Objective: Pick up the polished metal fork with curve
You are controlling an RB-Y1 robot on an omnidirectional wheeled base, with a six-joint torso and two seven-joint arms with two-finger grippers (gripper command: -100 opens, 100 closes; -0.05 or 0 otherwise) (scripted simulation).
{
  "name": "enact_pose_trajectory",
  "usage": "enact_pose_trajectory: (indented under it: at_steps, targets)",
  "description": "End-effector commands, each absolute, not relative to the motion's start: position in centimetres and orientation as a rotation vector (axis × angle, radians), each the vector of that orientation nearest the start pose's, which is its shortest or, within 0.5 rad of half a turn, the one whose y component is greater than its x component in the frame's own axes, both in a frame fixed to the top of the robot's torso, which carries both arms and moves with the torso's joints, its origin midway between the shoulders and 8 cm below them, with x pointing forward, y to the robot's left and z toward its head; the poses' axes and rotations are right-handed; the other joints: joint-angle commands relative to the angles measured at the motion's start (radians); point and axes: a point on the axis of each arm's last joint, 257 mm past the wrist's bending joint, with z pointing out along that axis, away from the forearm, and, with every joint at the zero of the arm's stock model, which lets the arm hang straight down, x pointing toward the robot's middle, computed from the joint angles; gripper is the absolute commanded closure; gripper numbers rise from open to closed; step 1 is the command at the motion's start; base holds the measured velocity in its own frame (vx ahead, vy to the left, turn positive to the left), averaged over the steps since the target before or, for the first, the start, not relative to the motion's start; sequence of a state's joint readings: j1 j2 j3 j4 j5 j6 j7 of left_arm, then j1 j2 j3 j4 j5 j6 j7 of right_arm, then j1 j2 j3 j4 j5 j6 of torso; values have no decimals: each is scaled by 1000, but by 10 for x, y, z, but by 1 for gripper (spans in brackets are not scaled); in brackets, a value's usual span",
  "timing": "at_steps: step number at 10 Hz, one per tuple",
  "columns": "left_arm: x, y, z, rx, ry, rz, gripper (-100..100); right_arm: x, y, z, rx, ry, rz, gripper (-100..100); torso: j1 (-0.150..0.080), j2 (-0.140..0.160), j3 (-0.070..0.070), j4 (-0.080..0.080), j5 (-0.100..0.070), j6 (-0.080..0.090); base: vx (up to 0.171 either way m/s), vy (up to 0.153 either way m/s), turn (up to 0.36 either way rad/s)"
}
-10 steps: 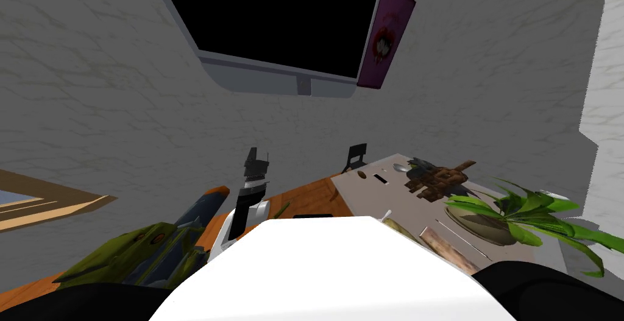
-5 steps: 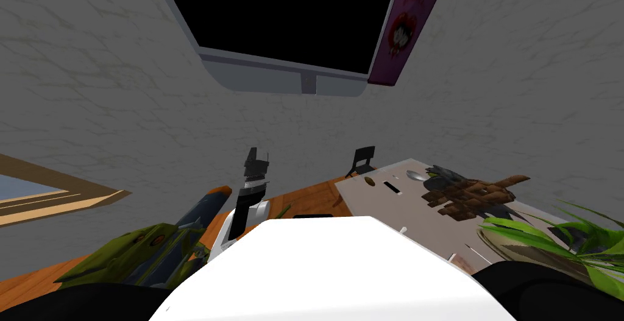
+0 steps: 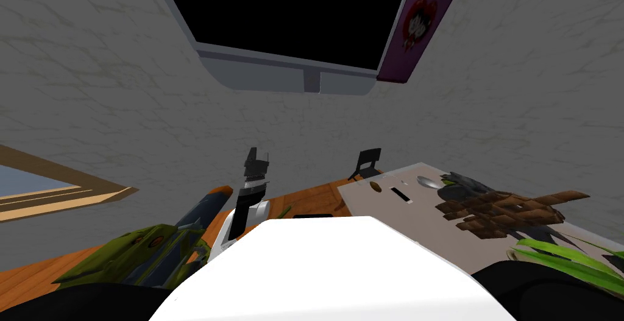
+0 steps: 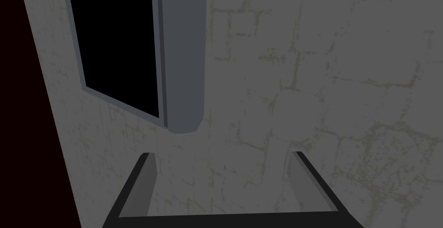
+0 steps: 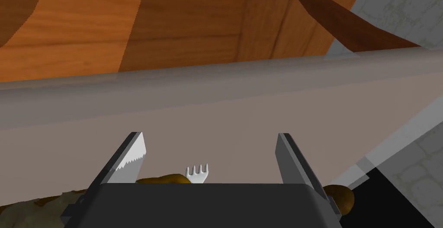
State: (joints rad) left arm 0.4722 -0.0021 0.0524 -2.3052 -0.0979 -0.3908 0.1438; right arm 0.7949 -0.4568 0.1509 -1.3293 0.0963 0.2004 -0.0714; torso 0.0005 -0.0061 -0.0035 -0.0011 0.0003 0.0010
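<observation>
A white fork (image 5: 197, 173) shows its tines just past my right gripper's body, lying on a flat grey tabletop (image 5: 225, 126). My right gripper (image 5: 207, 160) is open, with the tines between its fingers and nothing gripped. The fork's handle is hidden under the gripper body. In the head view the grey table (image 3: 390, 214) stands at the right. My left gripper (image 3: 256, 158) is raised in front of my chest, and its fingers (image 4: 145, 182) are open and empty.
On the table lie a spoon (image 3: 427, 182), a brown bundle of wood (image 3: 499, 209) and a green plant (image 3: 567, 256). A brown lump (image 5: 166, 178) lies beside the fork. A black chair (image 3: 367, 161) stands beyond the table. A green and orange object (image 3: 152, 244) lies at my left on the wooden floor (image 5: 173, 22).
My head view has swung left, so the table and the things on it have slid right and the plant is partly out of frame. The left arm holds its pose.
</observation>
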Motion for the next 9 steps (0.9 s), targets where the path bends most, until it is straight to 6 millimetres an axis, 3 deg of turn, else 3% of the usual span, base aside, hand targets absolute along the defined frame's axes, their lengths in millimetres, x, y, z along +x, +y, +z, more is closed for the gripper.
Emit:
enact_pose_trajectory:
  at_steps: [1, 8, 9]
  targets:
    - [357, 288, 24, -704, 661, -1310, 0, -17, -456, -584, 1686, 2176, -109, -100, 0, 0, 0, 0, 0, 0, 119, 4, 122]
    - [357, 288, 24, -704, 661, -1310, 0, -103, -512, -587, 1748, 2237, -438, -100, 0, 1, 0, 0, 0, 0, 99, -8, 93]
    - [357, 288, 24, -704, 661, -1310, 0, -97, -507, -589, 1743, 2233, -409, -100, 0, 1, 0, 0, 0, 0, 34, -2, 18]
